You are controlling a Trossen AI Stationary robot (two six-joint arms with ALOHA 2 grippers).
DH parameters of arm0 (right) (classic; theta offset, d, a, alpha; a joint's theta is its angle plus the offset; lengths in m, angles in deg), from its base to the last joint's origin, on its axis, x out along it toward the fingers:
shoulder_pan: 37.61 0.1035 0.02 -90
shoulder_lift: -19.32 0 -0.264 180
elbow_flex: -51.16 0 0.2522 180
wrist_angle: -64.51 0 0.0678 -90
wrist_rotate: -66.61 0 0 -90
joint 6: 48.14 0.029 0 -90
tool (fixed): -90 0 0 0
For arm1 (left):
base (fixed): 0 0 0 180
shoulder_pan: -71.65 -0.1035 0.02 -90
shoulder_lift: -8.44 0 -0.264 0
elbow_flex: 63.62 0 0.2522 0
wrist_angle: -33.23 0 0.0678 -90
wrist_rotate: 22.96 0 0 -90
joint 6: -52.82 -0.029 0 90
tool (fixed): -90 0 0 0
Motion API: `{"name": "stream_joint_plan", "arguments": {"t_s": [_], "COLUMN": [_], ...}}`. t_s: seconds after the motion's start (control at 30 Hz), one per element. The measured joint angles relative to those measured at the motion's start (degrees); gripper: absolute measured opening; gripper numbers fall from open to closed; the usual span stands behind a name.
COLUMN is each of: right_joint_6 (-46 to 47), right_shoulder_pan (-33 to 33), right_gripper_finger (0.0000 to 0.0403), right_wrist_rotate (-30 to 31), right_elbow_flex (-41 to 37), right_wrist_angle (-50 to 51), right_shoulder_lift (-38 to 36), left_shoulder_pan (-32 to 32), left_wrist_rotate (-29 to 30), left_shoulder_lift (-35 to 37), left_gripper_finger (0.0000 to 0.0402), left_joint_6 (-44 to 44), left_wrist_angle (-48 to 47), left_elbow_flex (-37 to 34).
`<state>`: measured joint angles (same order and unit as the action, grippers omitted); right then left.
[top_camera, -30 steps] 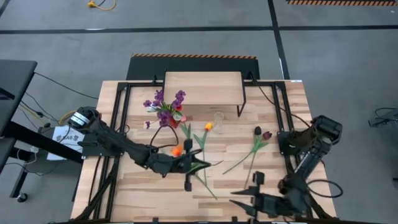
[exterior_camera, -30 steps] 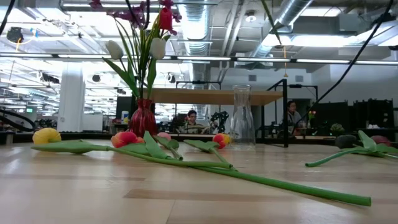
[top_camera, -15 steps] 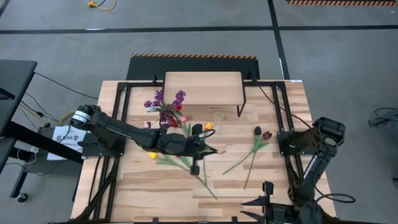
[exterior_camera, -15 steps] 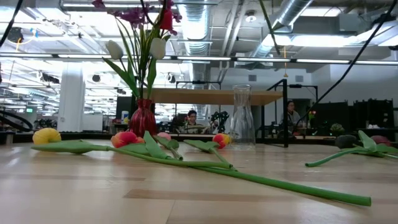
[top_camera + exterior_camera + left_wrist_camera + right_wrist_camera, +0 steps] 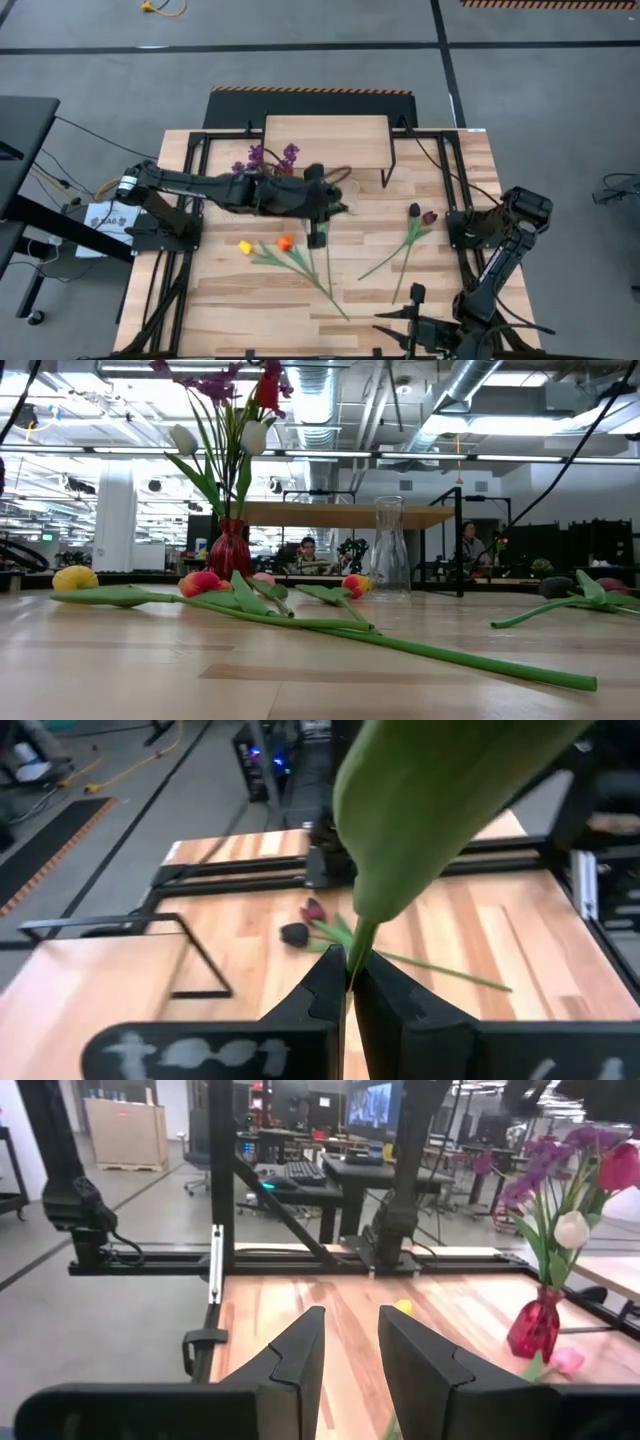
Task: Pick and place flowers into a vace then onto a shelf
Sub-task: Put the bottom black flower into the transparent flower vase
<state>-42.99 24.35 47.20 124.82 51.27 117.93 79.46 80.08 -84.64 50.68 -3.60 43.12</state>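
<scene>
One green stem (image 5: 352, 952) is pinched between the closed fingers of the left gripper (image 5: 350, 982), its big leaf filling the wrist view. From above, that gripper (image 5: 335, 205) hangs just in front of the shelf (image 5: 326, 141), close to the clear vase (image 5: 389, 547). The red vase (image 5: 230, 549) already holds a bunch of flowers (image 5: 232, 420). More tulips lie flat on the table (image 5: 440, 290): a yellow one (image 5: 245, 247) and an orange one (image 5: 284, 243) near the middle, and two dark ones (image 5: 421, 214) toward the right.

These flowers look light and bendy, with soft heads that would crush, so a hold on the stem seems safest. A long stem will likely droop and sway, making the narrow vase neck hard to hit.

The right gripper (image 5: 350, 1342) waits at the table's near edge, fingers spread and holding nothing.
</scene>
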Motion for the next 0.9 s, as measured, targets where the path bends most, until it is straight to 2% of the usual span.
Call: {"name": "stream_joint_plan", "arguments": {"t_s": [0.23, 0.53, 0.7, 0.9], "right_joint_6": [0.0, 4.8, 9.3, 9.9], "right_shoulder_pan": [-1.5, -3.8, -5.2, -6.5], "right_gripper_finger": [0.0093, 0.0093, 0.0093, 0.0093], "right_wrist_rotate": [-0.3, -3.7, -5.2, -5.5], "right_elbow_flex": [0.0, 0.0, 0.0, 0.0], "right_wrist_angle": [0.0, 5.5, 9.6, 10.8], "right_shoulder_lift": [0.0, 0.0, 0.0, 0.0], "left_shoulder_pan": [-5.6, -11.4, -12.6, -11.5], "left_wrist_rotate": [-2.2, -4.2, -4.6, -7.3], "left_shoulder_lift": [0.0, 0.0, 0.0, -1.1], "left_gripper_finger": [0.0, 0.0, 0.0, 0.0], "left_joint_6": [3.0, 4.9, 5.0, 5.0], "left_wrist_angle": [-4.1, -5.3, -5.6, -6.1], "left_elbow_flex": [5.1, 5.4, 5.4, 5.4]}}
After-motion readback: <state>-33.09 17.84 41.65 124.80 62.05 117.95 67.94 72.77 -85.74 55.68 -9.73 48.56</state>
